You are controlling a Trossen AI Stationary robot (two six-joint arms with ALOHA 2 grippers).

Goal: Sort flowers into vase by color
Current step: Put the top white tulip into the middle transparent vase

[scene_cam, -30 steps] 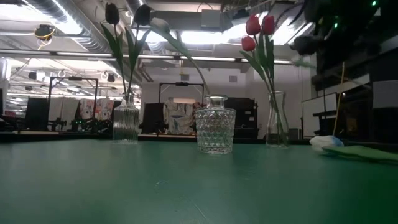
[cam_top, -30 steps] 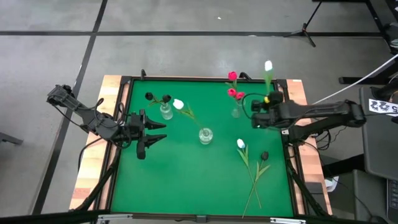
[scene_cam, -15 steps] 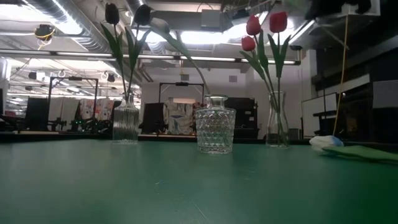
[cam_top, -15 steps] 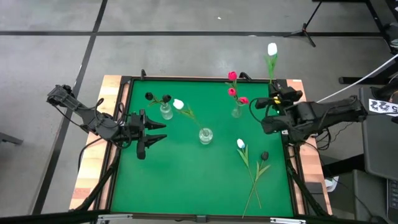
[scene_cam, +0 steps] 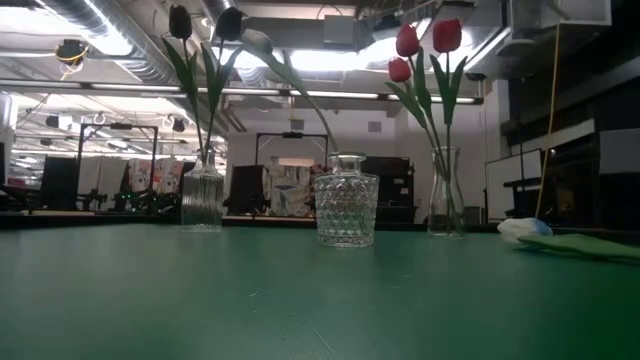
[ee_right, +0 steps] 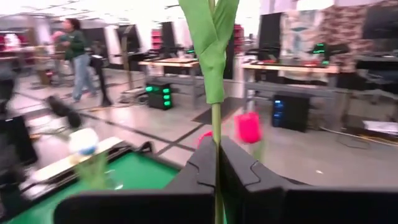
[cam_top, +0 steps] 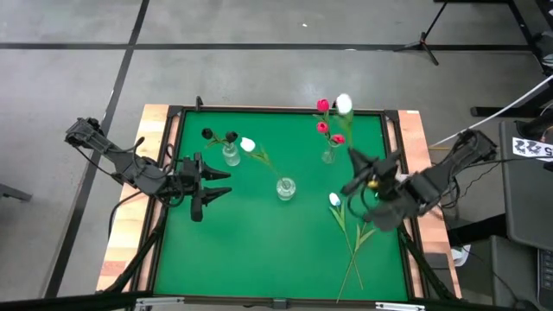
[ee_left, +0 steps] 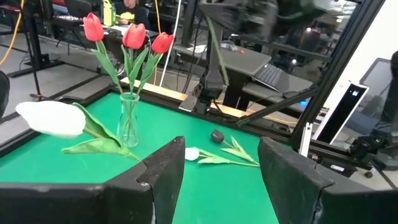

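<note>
Right now the right gripper [cam_top: 373,183] holds a white tulip [cam_top: 344,104] by its stem, the fingers pressed together on the thin green stalk, as the right wrist view shows with the stem [ee_right: 214,124] running up between them. Seen from above, the stem's long axis slants from the gripper toward the table's far edge, so the white head hangs close beside the red tulips [cam_top: 329,130] rather than near its own colour. The middle vase [cam_top: 285,187], which already carries one white tulip [cam_top: 249,145] leaning toward the left vase, lies to the gripper's left, across open green mat [cam_top: 259,242]; my judgement is that the coming move turns on swinging the stem's lower end over that vase's mouth and bringing the stalk nearer upright. The right arm is the one for this, as it already holds the tulip. The left gripper [cam_top: 210,184] waits at the table's left side with its fingers apart, pointing toward the middle. Counting from above: three vases, namely the left vase [cam_top: 231,155] with two near-black tulips [cam_top: 219,136], the middle vase with one white, and the right vase [cam_top: 328,155] with three red. Two flowers lie flat on the mat near the right gripper, one white [cam_top: 334,200] and one near-black [cam_top: 367,216], their stems crossing and running toward the near edge. That makes nine tulips: three red, three white, three near-black.
</note>
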